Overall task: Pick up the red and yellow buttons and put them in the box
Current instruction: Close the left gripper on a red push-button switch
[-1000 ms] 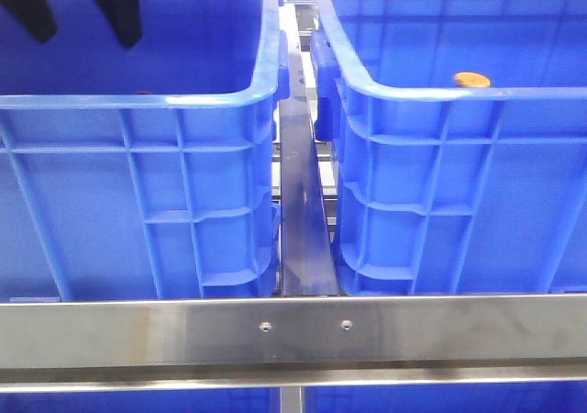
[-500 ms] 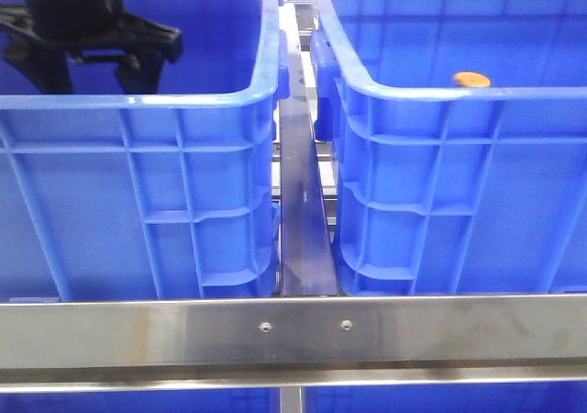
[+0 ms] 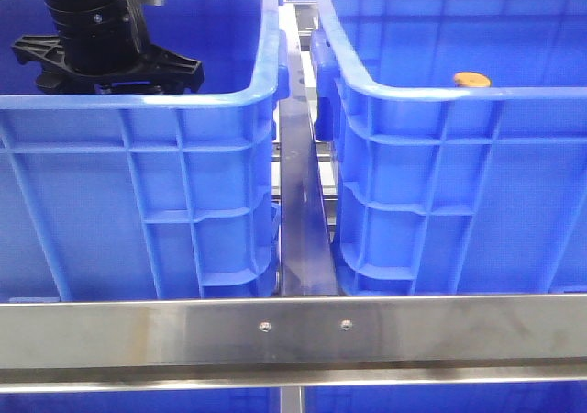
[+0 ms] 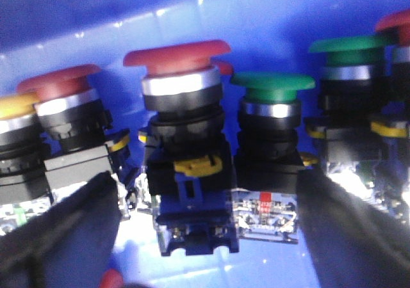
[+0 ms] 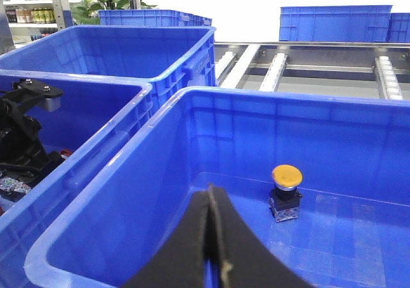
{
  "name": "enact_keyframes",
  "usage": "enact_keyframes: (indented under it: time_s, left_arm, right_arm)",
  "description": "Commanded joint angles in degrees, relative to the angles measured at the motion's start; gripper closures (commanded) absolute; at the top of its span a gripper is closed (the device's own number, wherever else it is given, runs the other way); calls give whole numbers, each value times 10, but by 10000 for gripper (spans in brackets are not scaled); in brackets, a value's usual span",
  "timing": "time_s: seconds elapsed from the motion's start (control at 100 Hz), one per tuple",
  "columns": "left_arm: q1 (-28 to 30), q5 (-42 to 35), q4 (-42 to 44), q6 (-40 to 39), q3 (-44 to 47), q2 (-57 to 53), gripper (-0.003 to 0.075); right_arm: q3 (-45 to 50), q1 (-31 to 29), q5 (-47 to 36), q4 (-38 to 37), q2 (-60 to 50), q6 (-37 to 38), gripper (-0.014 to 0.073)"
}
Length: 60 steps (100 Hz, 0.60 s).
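Two blue crates sit side by side. Left claw (image 4: 205, 237) hangs inside the left crate (image 3: 138, 156), fingers apart around a red button (image 4: 179, 61). Right claw (image 5: 214, 249) is pressed together above the right crate (image 5: 128, 192), which holds a yellow button (image 5: 286, 176).

Left black gripper (image 3: 108, 69) sits inside the left blue plastic crate (image 3: 138, 202), among mushroom-head push buttons (image 4: 186, 166). Right of that crate, beyond the steel rail (image 3: 303, 220), the right blue plastic crate (image 3: 440, 193) holds one yellow-capped button (image 3: 471, 80).

Steel roller racks (image 5: 307, 67), stocked shelves (image 5: 25, 9)
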Motion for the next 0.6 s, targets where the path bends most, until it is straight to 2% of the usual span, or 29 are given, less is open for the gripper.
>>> enact_keyframes:
  time_s: [0.0,0.15,0.24,0.34,0.59]
  left_arm:
    - [-3,-21,9,-7,-18,-29,264]
    - [-3,-21,9,-7,-18,-29,435]
    - [-3,-19,9,-7,-18,-29,503]
    - [-3,-17,9,-7,-18,-29,527]
    - [-3,2,8,-7,-18,-48,528]
  right_arm:
    - [-15,0,10,22,-1,-3,655]
    - [-15,0,10,22,-1,-3,655]
    - [-15,0,10,22,-1,-3,655]
    - [-15,0,10,22,-1,-3,655]
    - [-15,0,10,22,-1,-3,655]
